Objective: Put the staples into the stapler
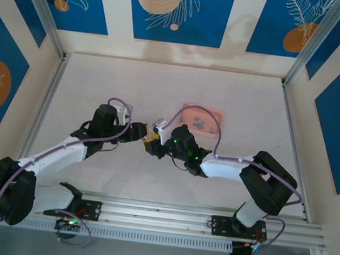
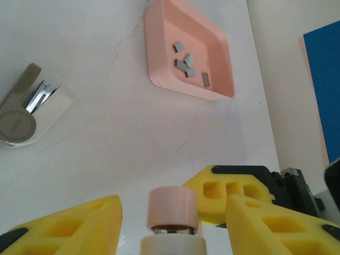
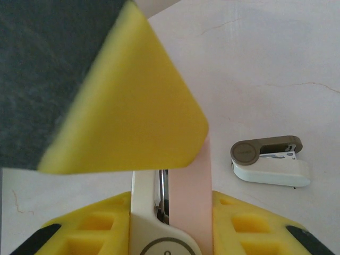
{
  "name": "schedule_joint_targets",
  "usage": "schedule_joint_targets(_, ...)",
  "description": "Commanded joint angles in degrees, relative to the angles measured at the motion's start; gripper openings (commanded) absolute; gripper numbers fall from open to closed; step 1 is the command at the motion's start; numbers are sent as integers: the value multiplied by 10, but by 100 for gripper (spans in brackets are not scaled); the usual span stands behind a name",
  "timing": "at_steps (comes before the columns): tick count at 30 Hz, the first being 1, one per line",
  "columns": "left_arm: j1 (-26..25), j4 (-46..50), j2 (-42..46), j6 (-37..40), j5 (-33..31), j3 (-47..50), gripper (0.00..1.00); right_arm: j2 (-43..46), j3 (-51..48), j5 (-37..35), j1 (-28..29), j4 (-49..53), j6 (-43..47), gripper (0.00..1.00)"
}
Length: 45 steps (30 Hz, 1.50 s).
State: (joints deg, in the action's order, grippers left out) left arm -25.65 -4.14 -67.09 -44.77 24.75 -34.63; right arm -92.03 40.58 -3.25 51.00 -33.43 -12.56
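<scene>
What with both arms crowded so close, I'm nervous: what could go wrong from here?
1. The left end effector is open around the pink stapler that the right end effector clamps; their fingers crowd together and could knock it loose.
2. The staples lie loose in the pink tray; such tiny strips might slip when pinched.

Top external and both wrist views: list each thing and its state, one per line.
pink stapler: held, metal rail showing between its white and pink parts.
right gripper: shut on pink stapler.
left gripper: open, fingers either side of pink stapler.
grey stapler: on the table, ungripped, top hinged slightly up.
staples: five loose strips, unloaded.
pink tray: flat on the table, holding the staples.
</scene>
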Motion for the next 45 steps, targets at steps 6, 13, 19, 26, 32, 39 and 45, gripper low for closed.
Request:
schedule_joint_targets(6,-5,-25,-1,-18,-9,12,51,22,-8,-25,-2,-37,-17,31)
schedule_joint_targets(13,-5,-52,-11,-28,-2,19,48,25,-9,-23,-4,-44,-18,31)
schedule_joint_targets(19,-6,-84,-26,-42,9,22,46,25,-7,-19,-4,-48,-16,31)
schedule_joint_targets(26,-5,-92,-29,-43,12,23,32,24,-6,-17,-4,-49,-14,31)
schedule_joint_targets(32,-6,-89,-27,-29,5,21,13,28,-9,-20,-3,-50,-11,34)
schedule_joint_targets(39,-4,-52,-14,88,-23,3,0,66,-26,5,-34,-33,-50,64)
schedule_joint_targets(45,-3,-105,9,232,15,1,0,134,-53,97,-80,-12,-84,66)
